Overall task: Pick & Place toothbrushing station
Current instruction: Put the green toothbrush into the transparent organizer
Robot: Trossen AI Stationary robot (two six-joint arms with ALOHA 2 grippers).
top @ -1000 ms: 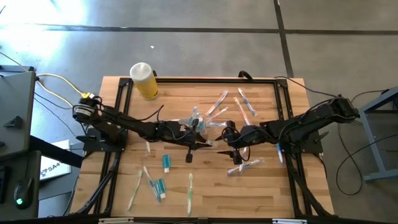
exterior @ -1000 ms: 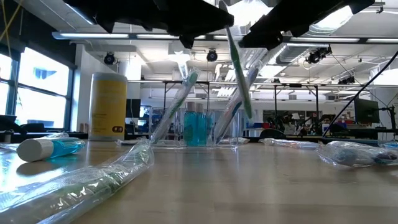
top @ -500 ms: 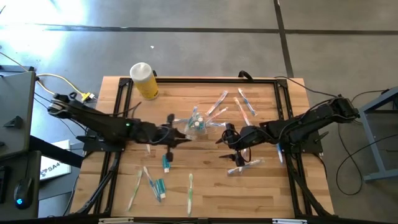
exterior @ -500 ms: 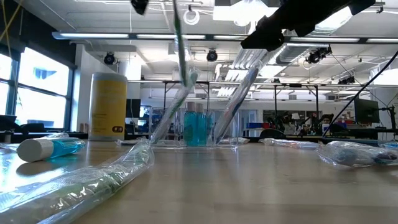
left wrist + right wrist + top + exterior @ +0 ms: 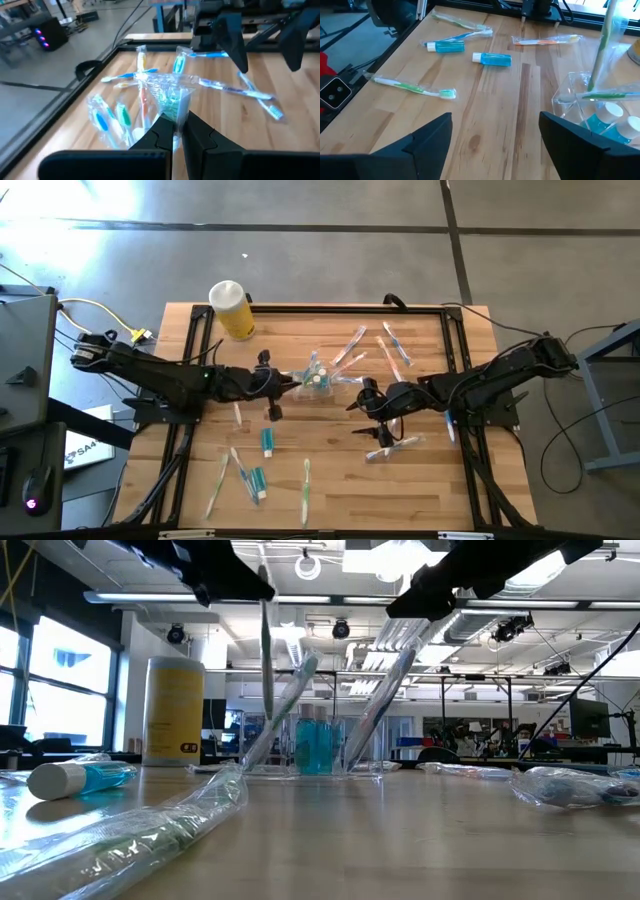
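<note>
Container [image 5: 318,379], clear plastic, stood at mid-table, slightly toward the far side, already holding teal tubes and two wrapped brushes that leaned against its walls. The left gripper [image 5: 272,387] hung just left of it, pinched shut on a wrapped green toothbrush [image 5: 266,658]. In the low view the brush hung nearly upright, head up, above and a little left of the container rim; this attitude probably served to let it be dropped in end-first between the brushes already there. In the left wrist view the fingers [image 5: 159,134] met on the crinkled wrapper, not on the bare handle, so the grip was judged soft and liable to slip. The right gripper [image 5: 370,395] waited right of the container, jaws spread wide and empty, facing it. From there it was placed to steady the light container, though that is only a guess.

Loose items lay all round. Several wrapped brushes [image 5: 393,350] fanned out on the far right, and another [image 5: 393,446] lay near the right gripper. On the near left lay a teal tube [image 5: 267,442], a second tube [image 5: 257,479] and two green brushes [image 5: 306,491]. A yellow bottle [image 5: 231,309] stood at the far left corner, well apart. The leaning brushes and tube caps crowded the container's mouth and were the likeliest obstruction to the incoming brush; the path over the table itself was otherwise free.
</note>
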